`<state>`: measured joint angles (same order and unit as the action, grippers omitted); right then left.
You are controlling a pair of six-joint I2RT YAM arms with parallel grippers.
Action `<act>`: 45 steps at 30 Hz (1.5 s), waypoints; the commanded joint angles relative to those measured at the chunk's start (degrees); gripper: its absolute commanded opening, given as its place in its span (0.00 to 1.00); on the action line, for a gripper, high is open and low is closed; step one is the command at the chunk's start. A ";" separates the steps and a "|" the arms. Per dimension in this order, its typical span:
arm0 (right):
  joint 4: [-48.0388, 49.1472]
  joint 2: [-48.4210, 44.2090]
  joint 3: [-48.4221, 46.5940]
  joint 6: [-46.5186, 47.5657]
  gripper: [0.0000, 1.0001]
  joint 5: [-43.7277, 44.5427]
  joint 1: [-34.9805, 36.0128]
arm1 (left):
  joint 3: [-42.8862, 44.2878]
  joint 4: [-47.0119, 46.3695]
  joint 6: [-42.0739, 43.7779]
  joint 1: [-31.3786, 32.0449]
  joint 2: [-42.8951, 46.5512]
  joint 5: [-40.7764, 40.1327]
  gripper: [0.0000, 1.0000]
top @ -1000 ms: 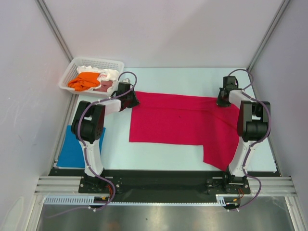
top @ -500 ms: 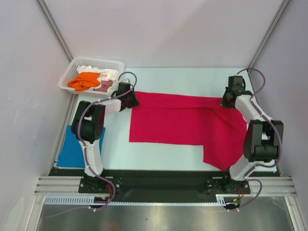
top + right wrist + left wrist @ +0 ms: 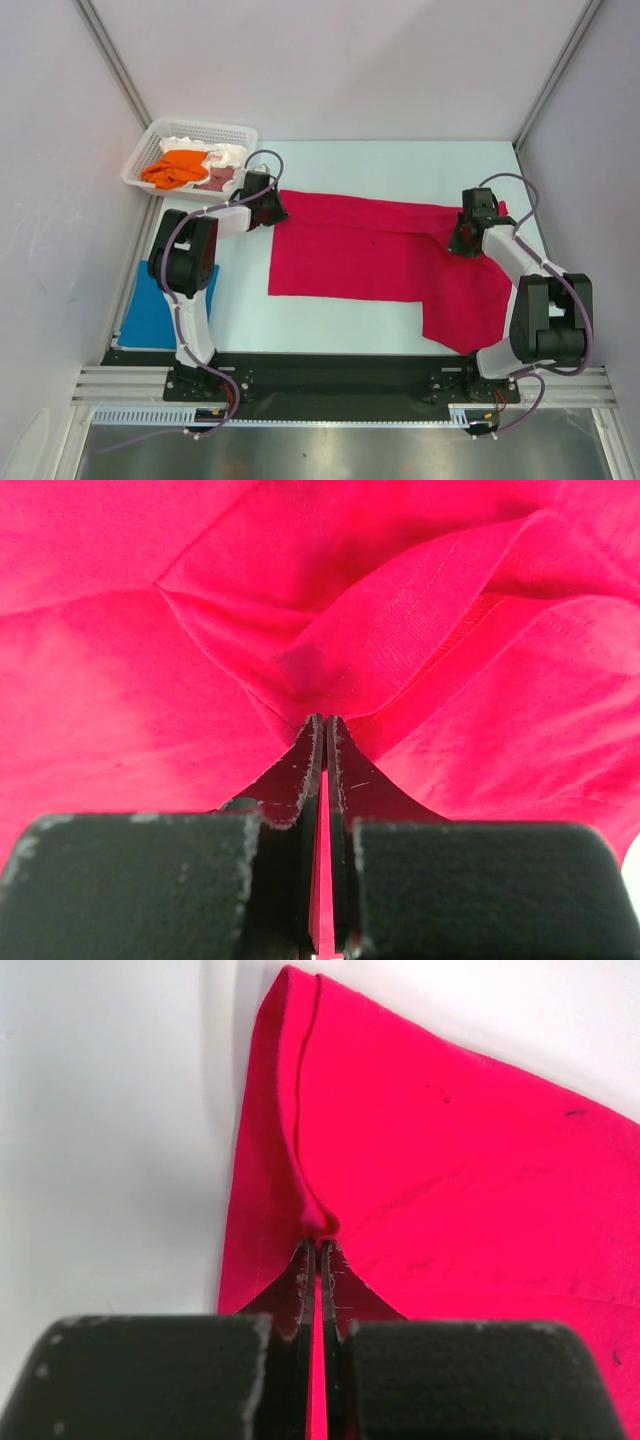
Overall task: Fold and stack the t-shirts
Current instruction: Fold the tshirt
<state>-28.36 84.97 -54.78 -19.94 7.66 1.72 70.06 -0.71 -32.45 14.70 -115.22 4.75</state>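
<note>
Two spots on the cloth are pinched. My left pincer (image 3: 318, 1245) is pressed together on a thin ridge of the crimson t-shirt (image 3: 360, 255) at the cloth's far-left corner. My right pincer (image 3: 322, 720) is pressed together on a bunched fold of the same shirt near its far-right end.

The shirt lies flat across the middle of the desk (image 3: 380, 165), its long axis running left to right, roughly parallel to the far edge. From each pincer the bulk of the cloth spreads toward the near edge. That is the relation I judge the next move to turn on: the held edge is already folded toward me, over the body of the shirt.

One flap reaches further toward the near-right corner than the rest, and the right arm is the nearer one to it.

A blue t-shirt (image 3: 145, 318) sits flat at the near-left corner, partly behind the left arm. Orange, white and dusty-pink ones wait in the basket (image 3: 205, 127) at the far-left corner.
</note>
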 commanded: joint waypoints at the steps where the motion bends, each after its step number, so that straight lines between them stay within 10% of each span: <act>1: 1.64 -1.91 1.34 -0.45 0.00 0.33 0.30 | -0.01 2.03 1.77 -0.29 2.62 -0.36 0.01; 36: 5.95 1.25 3.37 -5.01 0.06 -6.07 0.22 | -1.86 0.97 1.60 -2.66 4.21 -0.54 0.07; 45: 1.12 -11.19 6.79 -8.36 0.39 -16.89 -3.63 | -4.05 -2.45 0.19 -0.99 9.39 -1.85 0.34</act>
<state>-25.36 81.69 -48.71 -26.61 -5.91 1.23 66.67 -0.47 -31.75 12.95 -111.50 4.54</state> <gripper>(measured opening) 0.346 0.314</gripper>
